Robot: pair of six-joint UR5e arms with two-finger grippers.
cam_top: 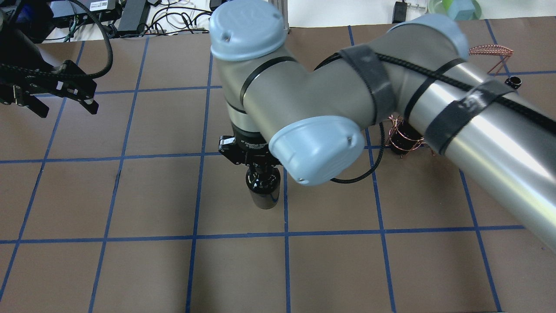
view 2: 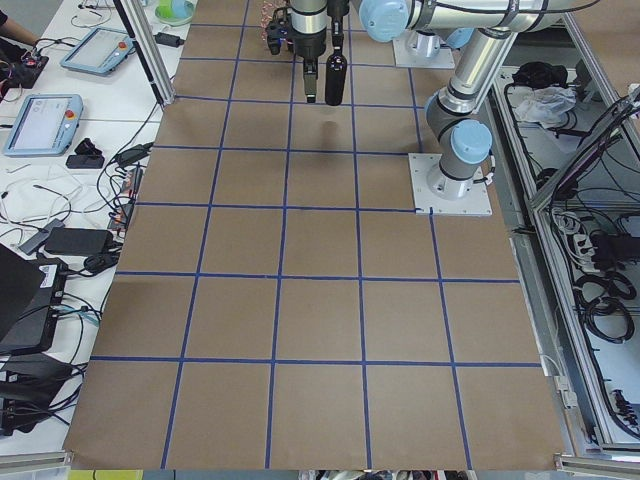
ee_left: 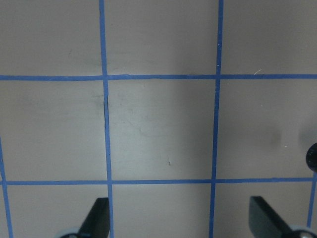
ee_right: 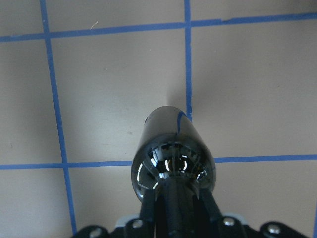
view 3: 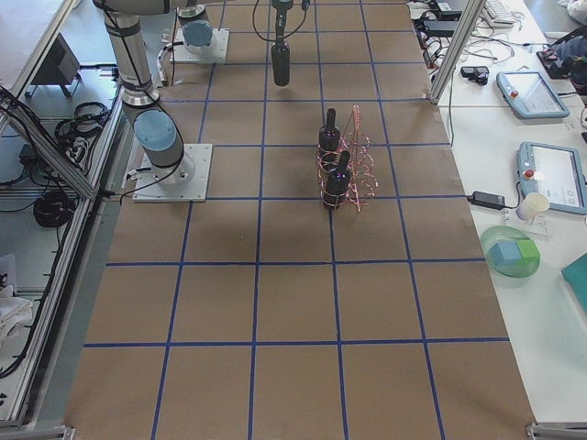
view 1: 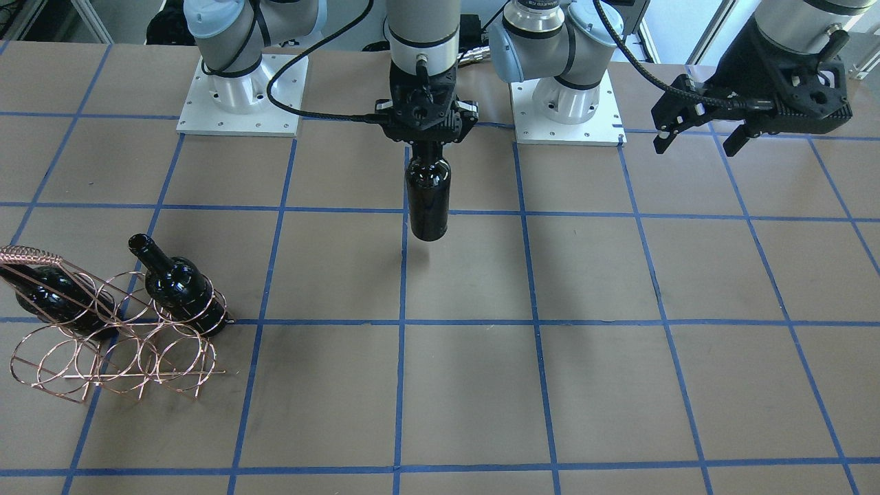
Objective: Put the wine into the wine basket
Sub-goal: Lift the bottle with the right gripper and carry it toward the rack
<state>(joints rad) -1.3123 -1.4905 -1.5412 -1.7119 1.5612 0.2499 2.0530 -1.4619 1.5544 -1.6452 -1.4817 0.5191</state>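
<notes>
- Hanging plumb from the right jaws, the wine [view 1: 427, 199] is held by its neck with its base down. It is clear of the worktop [view 1: 619, 385], near the middle of the blue grid.
- The right jaws are closed on that neck (the right wrist view looks straight down past them onto the bottle's glossy shoulder).
- The left jaws stand apart with nothing between them. They are out over the robot's left side, well apart from both bottle and rack.
- The wine basket [view 1: 117, 350] lies to the robot's right of the held bottle and farther out from the robot's base, well apart from it. The carry should therefore run rightward and outward, and the right arm [cam_top: 499, 143] is the nearer one.
- One bottle [view 1: 182, 292] sits in the loops at the basket's end nearer the middle of the worktop, and another bottle [view 1: 48, 295] sits under the coiled handle [view 1: 31, 258]. The loops between them look unfilled, so that is probably the spot to aim for.
- The held bottle's long axis is vertical. Whether the racked bottles stand upright or lean cannot be told, so the tilt needed at entry is uncertain.
- The dark glass carries no label, and no writing can be read anywhere; the markings on the arm joints are too small.
</notes>
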